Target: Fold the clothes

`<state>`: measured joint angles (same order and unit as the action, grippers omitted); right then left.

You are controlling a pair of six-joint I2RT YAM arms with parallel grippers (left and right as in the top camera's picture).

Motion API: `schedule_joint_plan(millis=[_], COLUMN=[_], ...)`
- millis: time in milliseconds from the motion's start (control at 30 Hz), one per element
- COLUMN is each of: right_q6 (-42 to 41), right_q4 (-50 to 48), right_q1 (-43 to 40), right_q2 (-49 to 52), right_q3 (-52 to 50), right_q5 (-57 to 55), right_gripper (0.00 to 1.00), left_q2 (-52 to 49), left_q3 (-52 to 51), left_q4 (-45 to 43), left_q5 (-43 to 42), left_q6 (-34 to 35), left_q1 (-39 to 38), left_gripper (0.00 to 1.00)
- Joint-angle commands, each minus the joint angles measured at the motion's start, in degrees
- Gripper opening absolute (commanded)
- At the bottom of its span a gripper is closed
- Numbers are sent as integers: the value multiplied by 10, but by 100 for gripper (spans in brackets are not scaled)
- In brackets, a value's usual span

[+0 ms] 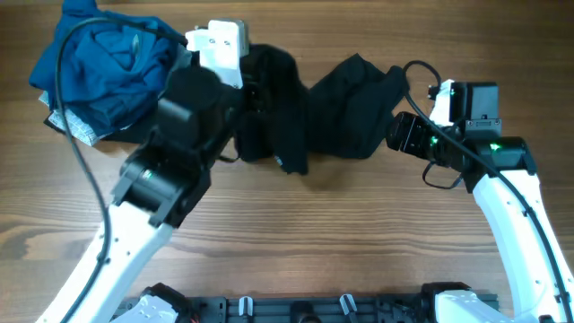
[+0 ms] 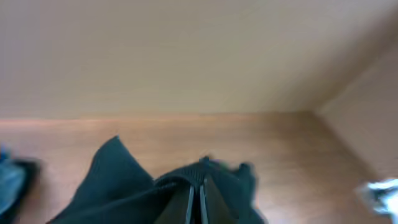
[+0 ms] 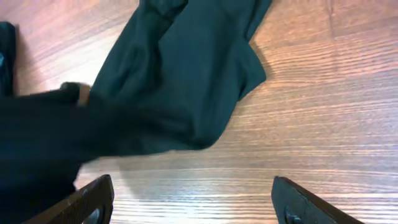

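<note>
- I see left gripper [image 2: 196, 202] clenched on large plain black soft-fabric shirt [image 1: 345, 103], far edge.
- Right gripper [image 3: 198, 200] released beside it.
- Crumpled blue fabric heap [image 1: 108, 63], far-left corner.

We log a brown wood-grain surface [image 1: 296, 233], its grain running left to right. Along its near edge in the overhead view sits a dark rail [image 1: 314, 309] with clips. In the left wrist view, a plain beige wall [image 2: 186, 56] stands behind the surface.

Looks like a robotics lab: wooden table [image 1: 314, 242], plain beige wall [image 2: 186, 50].
</note>
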<state>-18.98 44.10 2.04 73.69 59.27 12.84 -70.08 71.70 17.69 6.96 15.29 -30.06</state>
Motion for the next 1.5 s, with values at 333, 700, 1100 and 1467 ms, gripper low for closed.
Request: schedule_joint_plan(millis=[333,700,1100,1467], right_q6=[8,8,8,8], right_q4=[-50,-73,-73,-72], right_q1=[-2,-2,-2,-2], right_q2=[47,47,47,47], right_q3=[-2,-2,-2,-2], right_q5=[-39,-38,-34,-34], right_gripper=[82,82,82,82], left_q2=[-326,-224,-340,-298], left_q3=[11,-23,-42,3], left_q4=[-125,267,233,242], left_q5=[135,-37,-136,-137], left_q6=[6,-56,-165,-121], left_q1=[134,22,22,22], left_gripper=[100,92,77,4])
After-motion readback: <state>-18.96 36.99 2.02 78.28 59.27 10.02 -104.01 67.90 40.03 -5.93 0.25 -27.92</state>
